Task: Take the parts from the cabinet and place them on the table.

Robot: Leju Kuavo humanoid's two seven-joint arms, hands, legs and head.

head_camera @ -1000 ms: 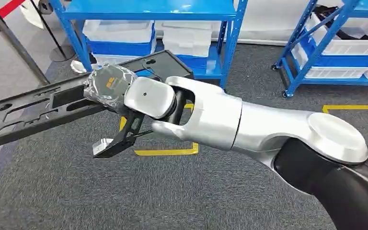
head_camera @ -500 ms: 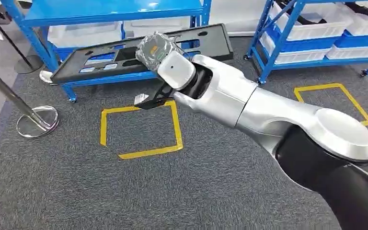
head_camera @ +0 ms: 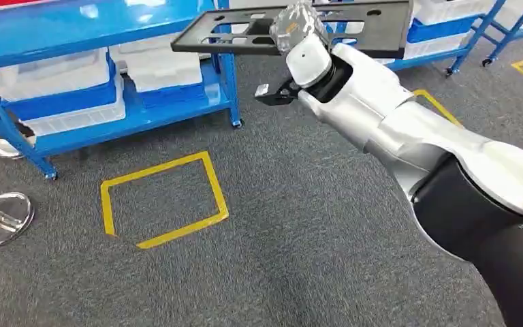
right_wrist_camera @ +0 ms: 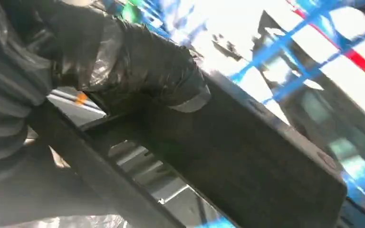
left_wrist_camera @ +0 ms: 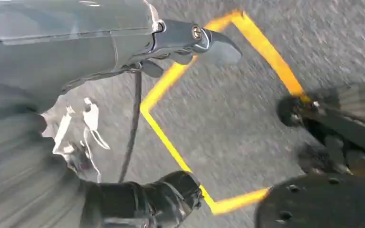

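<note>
Head view: the right hand [head_camera: 294,26], wrapped in clear crinkled plastic, holds one long flat black plastic panel with cut-out slots [head_camera: 354,27] level above the grey carpet floor [head_camera: 279,238]. The panel reaches out to both sides of the hand, in front of the blue metal shelving racks; its fingers are hidden behind the wrap and the silver wrist. Three racks can be counted, one at the left [head_camera: 109,27], one behind the panel and part of one at the upper right [head_camera: 477,27]. The left one carries at least three white plastic bins [head_camera: 48,68]. One square of yellow tape [head_camera: 163,197] is marked on the carpet, with parts of two more at the right edge. One chrome stanchion base [head_camera: 0,218] sits at the left edge.

Left wrist view: the left hand [left_wrist_camera: 138,114] hangs over the carpet and a yellow tape outline [left_wrist_camera: 180,95]. Its grey thumb and dark fingers are spread apart with nothing between them.

Right wrist view: the dark fingers [right_wrist_camera: 138,66] of the right hand are wrapped over the edge of the black panel [right_wrist_camera: 247,161], clamping it. Blurred blue rack bars [right_wrist_camera: 309,52] lie beyond.
</note>
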